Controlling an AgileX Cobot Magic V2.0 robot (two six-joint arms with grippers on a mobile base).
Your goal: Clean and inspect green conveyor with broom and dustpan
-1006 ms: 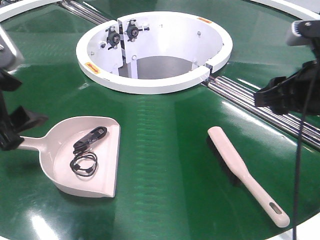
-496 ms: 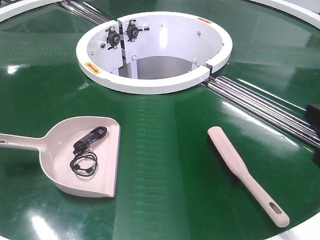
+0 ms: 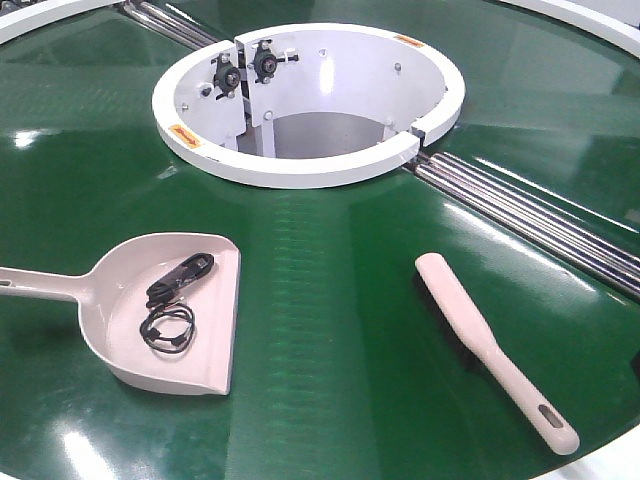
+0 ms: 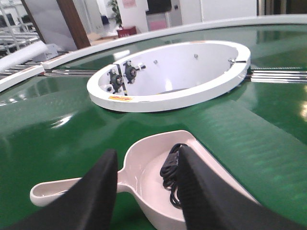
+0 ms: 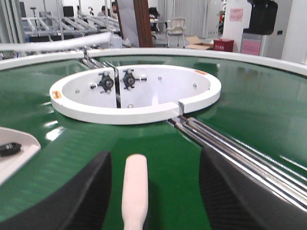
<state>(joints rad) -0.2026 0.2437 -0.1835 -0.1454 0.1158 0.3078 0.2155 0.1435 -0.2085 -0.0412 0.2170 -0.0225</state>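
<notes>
On the green conveyor (image 3: pixel 330 330) I count one broom, one dustpan and one white ring-shaped hub. Only a small dark piece of the right arm appears in the front view; the two grippers show only in their own wrist cameras.

Nearest to the front camera, on the right, lies the one broom (image 3: pixel 490 345). It lies flat on the belt, the slotted handle end close to the near edge and the wider brush end pointing toward the hub. Dark bristles show under its left side.

On the left, at about the same depth, sits the one dustpan (image 3: pixel 125 345), well apart from the broom. Its long handle runs to the left edge of the picture and its wide flat lip faces right. Inside it lie two dark things: one black clip-like piece (image 3: pixel 181 277) and one thin black wire loop (image 3: pixel 167 331) just beside it. What they are exactly I cannot tell.

The left gripper (image 4: pixel 146 191) is back from the dustpan, pointing nearly level toward it. Its two black fingers (image 4: pixel 98 191) stand apart, and they hold nothing.

The right gripper (image 5: pixel 153 191) is back from the broom (image 5: pixel 135 189), pointing nearly level toward it. Its two dark fingers (image 5: pixel 81 191) are spread wide and do not touch the broom.

Farther back stands the white hub (image 3: pixel 300 170), one ring with a narrow gap on its right side. Two black bearing pieces (image 3: pixel 243 68) are fixed on its inner wall. From the gap a strip of silver rollers (image 3: pixel 530 220) runs to the right, and a second strip (image 3: pixel 170 25) shows at the far left.
</notes>
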